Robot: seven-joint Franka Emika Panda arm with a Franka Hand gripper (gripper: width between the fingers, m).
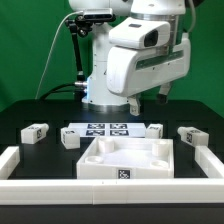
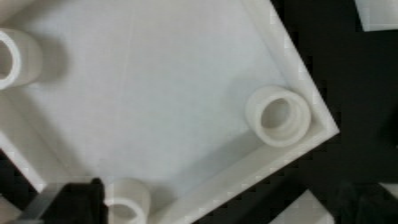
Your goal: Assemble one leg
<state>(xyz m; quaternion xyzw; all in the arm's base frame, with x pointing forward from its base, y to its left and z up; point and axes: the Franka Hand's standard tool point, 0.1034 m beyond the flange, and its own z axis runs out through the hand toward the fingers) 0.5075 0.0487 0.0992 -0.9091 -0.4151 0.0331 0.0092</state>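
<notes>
Four small white legs with marker tags lie on the black table in the exterior view: one at the far left (image 1: 35,131), one beside the marker board (image 1: 70,137), one right of it (image 1: 152,129) and one at the far right (image 1: 190,134). My gripper (image 1: 135,104) hangs above the right side of the large white square piece (image 1: 125,160), apart from every leg. In the wrist view the gripper (image 2: 214,215) looks open and empty; one dark finger (image 2: 71,203) shows over the square piece (image 2: 143,100). Part of a leg shows there.
The marker board (image 1: 105,129) lies behind the square piece. Low white walls run along the left (image 1: 10,160), right (image 1: 210,165) and front (image 1: 100,190). The square piece has round sockets (image 2: 276,112) at its corners.
</notes>
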